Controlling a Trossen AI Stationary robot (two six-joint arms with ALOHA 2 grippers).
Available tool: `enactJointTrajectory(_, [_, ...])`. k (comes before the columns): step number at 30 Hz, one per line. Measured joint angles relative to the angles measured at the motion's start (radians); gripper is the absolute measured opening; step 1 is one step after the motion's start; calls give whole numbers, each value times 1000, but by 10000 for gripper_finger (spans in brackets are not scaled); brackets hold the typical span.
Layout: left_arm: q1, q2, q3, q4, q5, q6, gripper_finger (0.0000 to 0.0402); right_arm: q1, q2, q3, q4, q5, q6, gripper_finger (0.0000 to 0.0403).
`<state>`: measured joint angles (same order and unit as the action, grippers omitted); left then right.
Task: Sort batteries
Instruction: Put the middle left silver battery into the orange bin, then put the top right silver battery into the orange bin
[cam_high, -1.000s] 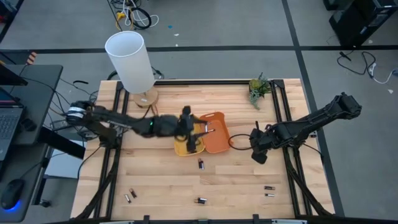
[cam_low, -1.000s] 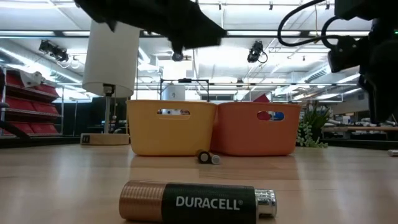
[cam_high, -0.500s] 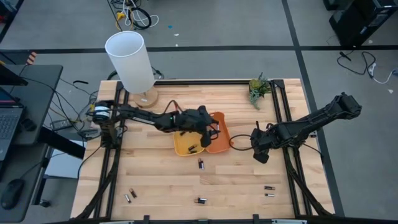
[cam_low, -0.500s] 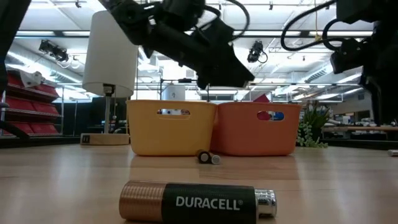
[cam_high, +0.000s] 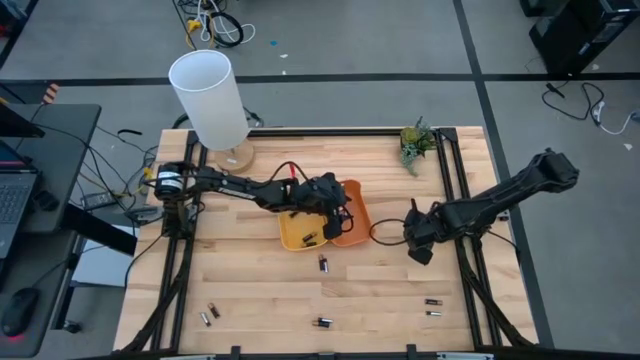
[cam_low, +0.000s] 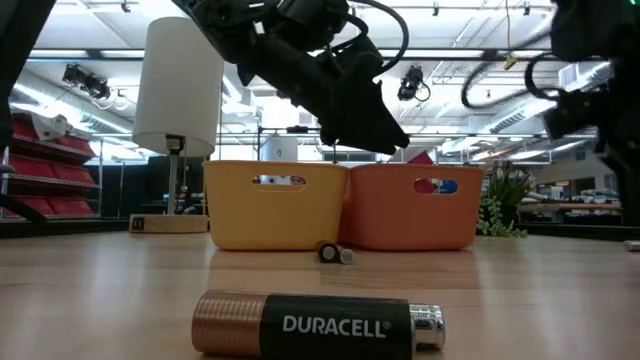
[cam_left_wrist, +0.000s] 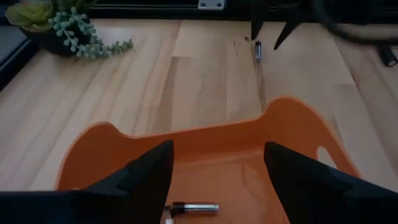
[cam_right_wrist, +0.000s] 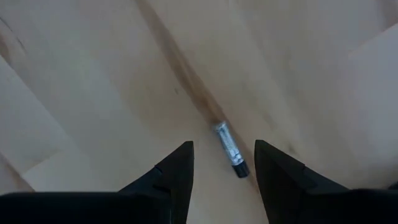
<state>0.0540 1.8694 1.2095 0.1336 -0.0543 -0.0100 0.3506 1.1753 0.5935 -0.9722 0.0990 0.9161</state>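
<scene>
Since half a second ago the left gripper has drawn slightly back over the orange tray, while the right gripper has dropped a little lower toward the table. The batteries are tiny cylinders: a pair lies near the table's front left corner, some rest in the yellow tray, a silvery one lies in the orange tray below the spread, empty left fingers, and a copper-and-black Duracell lies on its side nearest the low camera. The right arm reaches in from the right edge, its fingers parted and empty, straddling a silvery battery on the wood.
</scene>
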Motion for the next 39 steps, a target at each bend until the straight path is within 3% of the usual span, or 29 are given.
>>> enactJointTrajectory(11, [-20,-157,-35,-61,-43,3,253,21,50,-137,109,-29,64,144])
enactJointTrajectory(15, [-50,-247,-121,-63,-146,-16,253,40,48,-124,114,-11,82,108])
enactJointTrajectory(21, [-97,-388,-288,-55,-306,-76,253,69,51,-110,146,19,97,19])
enactJointTrajectory(27, [-128,-546,-411,-62,-344,-155,253,98,49,-100,161,53,198,17])
enactJointTrajectory(31, [-141,-633,-444,-50,-402,-151,252,134,11,-6,257,133,213,13])
enactJointTrajectory(39, [-154,-653,-449,-95,-423,-153,253,151,-21,236,255,299,1,12])
